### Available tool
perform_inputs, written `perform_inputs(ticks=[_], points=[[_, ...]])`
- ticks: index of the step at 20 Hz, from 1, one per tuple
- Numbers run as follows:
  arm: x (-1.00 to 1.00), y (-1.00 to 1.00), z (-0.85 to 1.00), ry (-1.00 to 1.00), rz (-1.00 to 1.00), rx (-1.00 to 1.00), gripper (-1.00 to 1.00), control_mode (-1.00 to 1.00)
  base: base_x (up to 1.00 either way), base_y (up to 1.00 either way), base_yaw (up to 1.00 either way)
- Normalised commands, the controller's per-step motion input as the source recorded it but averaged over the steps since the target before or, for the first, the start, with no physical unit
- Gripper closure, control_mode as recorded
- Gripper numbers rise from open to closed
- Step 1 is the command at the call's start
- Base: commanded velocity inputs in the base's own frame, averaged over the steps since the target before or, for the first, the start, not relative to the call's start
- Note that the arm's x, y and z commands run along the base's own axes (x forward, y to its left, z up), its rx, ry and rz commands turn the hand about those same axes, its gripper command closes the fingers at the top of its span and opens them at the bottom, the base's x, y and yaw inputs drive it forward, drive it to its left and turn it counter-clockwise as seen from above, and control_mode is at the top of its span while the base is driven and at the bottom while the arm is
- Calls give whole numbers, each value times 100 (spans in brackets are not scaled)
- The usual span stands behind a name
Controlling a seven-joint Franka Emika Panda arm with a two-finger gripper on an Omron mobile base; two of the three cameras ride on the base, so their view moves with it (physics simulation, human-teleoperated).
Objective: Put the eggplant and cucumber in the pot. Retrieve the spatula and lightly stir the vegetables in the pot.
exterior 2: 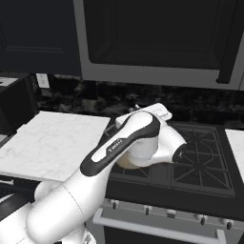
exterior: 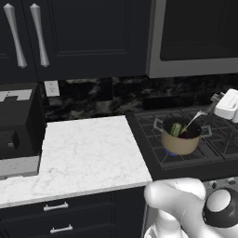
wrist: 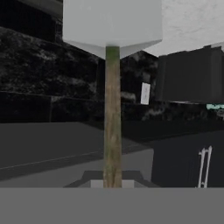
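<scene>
Vegetables are lying inside the pot [exterior: 180,142], which is standing on the front left burner of the stove [exterior: 218,139], over a blue flame. The cucumber [exterior: 176,128] is showing as a green piece; the eggplant [exterior: 191,133] is hard to make out against the dark inside. The spatula [exterior: 194,121] is slanting into the pot, its handle clenched in the gripper [exterior: 216,99]. In the right base view the arm [exterior 2: 125,138] is hiding the pot almost fully. The marble desk [exterior: 88,153] is lying to the left.
</scene>
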Motion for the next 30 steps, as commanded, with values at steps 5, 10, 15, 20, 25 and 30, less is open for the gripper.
perform_inputs(ticks=[5, 10, 15, 20, 25, 30], points=[[60, -11, -25, -2, 9, 0, 100, -100, 0, 0, 0], [51, -4, -34, 0, 6, 0, 100, -100, 0, 0, 0], [25, -22, -24, 0, 1, 0, 100, -100, 0, 0, 0], [29, -21, -4, 0, 0, 0, 100, -100, 0, 0, 0], [25, 0, -17, 0, 0, 0, 100, -100, 0, 0, 0], [-4, -1, -31, 0, 0, 0, 100, -100, 0, 0, 0]])
